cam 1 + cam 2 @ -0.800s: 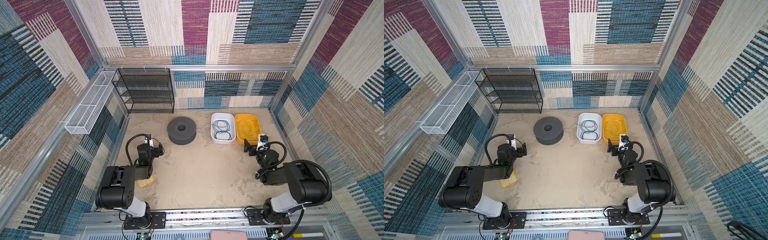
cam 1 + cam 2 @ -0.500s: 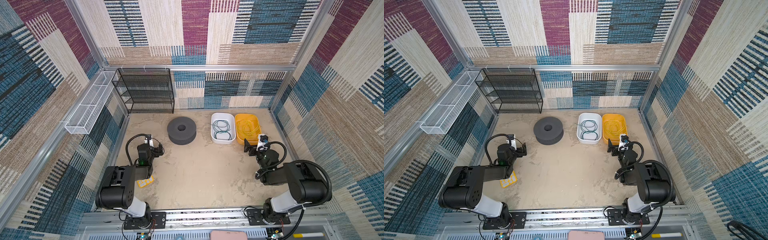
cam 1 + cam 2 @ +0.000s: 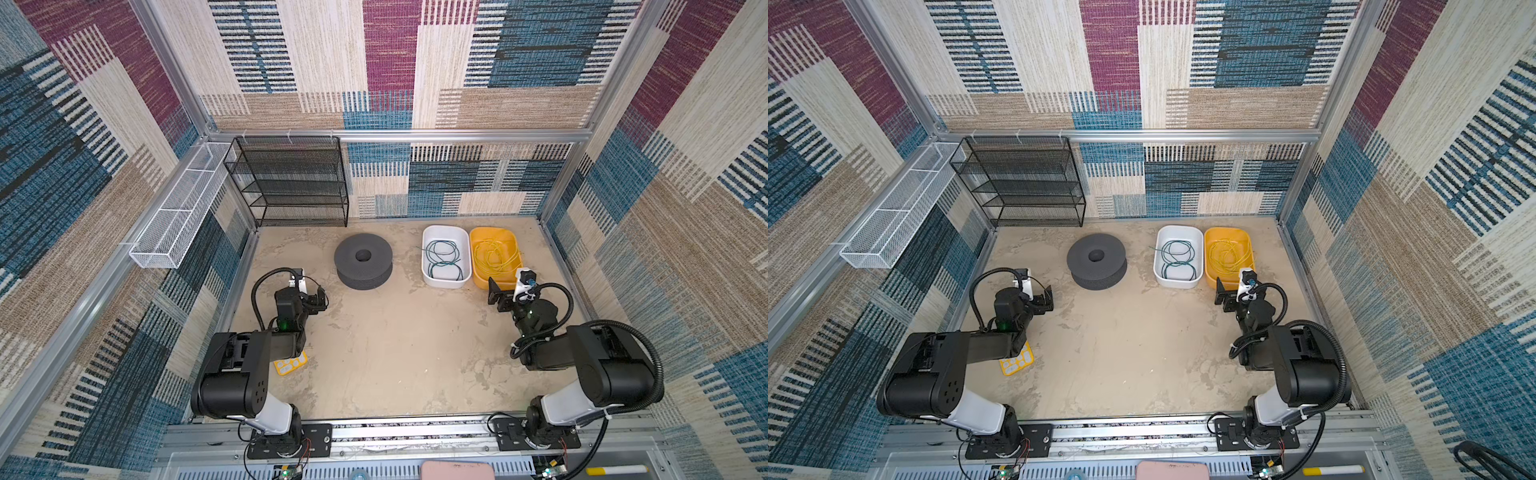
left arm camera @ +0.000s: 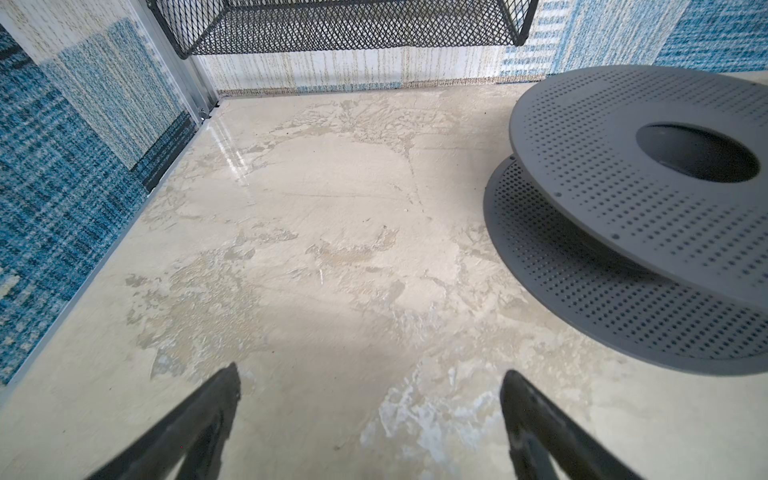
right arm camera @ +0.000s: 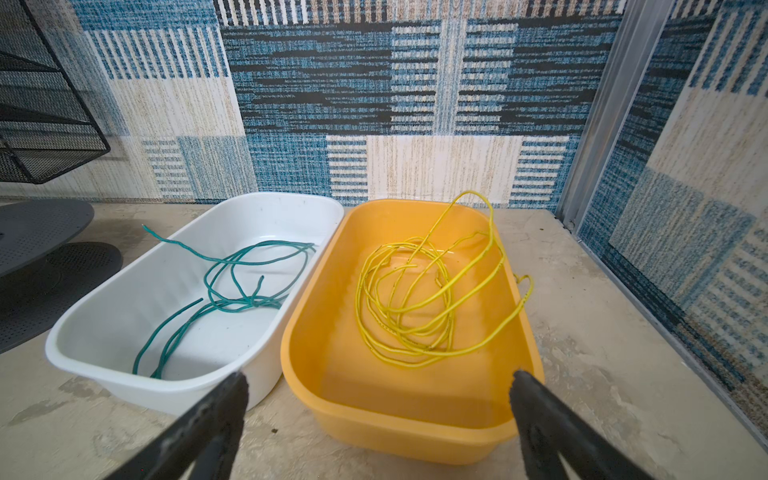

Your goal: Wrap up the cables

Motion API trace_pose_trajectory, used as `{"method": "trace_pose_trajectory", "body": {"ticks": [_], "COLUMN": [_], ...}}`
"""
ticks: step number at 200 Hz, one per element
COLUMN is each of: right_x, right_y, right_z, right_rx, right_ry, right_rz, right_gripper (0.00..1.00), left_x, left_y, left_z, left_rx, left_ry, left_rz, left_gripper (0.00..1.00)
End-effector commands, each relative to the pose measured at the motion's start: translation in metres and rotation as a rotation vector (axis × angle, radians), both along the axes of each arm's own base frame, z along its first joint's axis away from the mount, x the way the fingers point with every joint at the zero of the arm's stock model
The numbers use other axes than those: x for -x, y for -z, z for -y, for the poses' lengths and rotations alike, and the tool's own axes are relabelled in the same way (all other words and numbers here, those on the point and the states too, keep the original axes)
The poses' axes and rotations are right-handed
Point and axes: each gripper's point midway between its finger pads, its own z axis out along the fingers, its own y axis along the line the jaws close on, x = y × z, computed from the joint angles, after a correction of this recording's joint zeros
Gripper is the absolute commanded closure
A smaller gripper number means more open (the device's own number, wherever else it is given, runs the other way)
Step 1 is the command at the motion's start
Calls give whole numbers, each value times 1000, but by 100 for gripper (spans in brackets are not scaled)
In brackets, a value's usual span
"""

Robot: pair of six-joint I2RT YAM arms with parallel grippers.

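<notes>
Two cables lie in loose loops in bins at the back right. The dark green cable (image 3: 444, 259) (image 5: 232, 286) is in a white bin (image 3: 424, 266) (image 5: 62, 336). Beside it, a yellow bin (image 3: 478, 280) (image 5: 291, 345) holds the yellow cable (image 3: 496, 259) (image 5: 407, 299). My right gripper (image 3: 505, 293) (image 5: 380, 376) hangs open just in front of the yellow bin, with nothing between its fingers. A grey perforated spool (image 3: 363, 266) (image 4: 623, 187) stands at the back middle. My left gripper (image 3: 318, 301) (image 4: 372, 372) is open over bare floor, in front of the spool and to its left.
A black wire shelf (image 3: 291, 183) stands against the back wall at the left. A white wire basket (image 3: 174, 220) hangs on the left wall. A small yellow card (image 3: 291, 365) lies on the floor under the left arm. Patterned walls close in three sides.
</notes>
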Motion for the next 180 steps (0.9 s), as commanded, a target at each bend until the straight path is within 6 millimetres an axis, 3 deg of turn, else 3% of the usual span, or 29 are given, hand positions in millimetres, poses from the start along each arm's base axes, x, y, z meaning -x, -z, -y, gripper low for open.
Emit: {"method": "trace_pose_trajectory", "body": {"ticks": [1,131,155,180], "right_x": [0,0,-17,-27], "right_y": [-6,-7,-20,-49], "right_z": [-1,1,8,2], "right_rx": [3,0,-3,8], "right_ry": [-5,7,53,45], "right_rz": [26,28,-34,-41], "right_gripper": [1,1,1,1], "left_x": [-3,-2,6,13], "left_y": [-6,-8,-38,-90], "left_z": [1,-5,-8,0], "left_rx": [13,23,16,-13], "left_ry": [0,-27,-50,-16], "left_rz": [27,35,9,62], "left_gripper": [1,1,1,1]}}
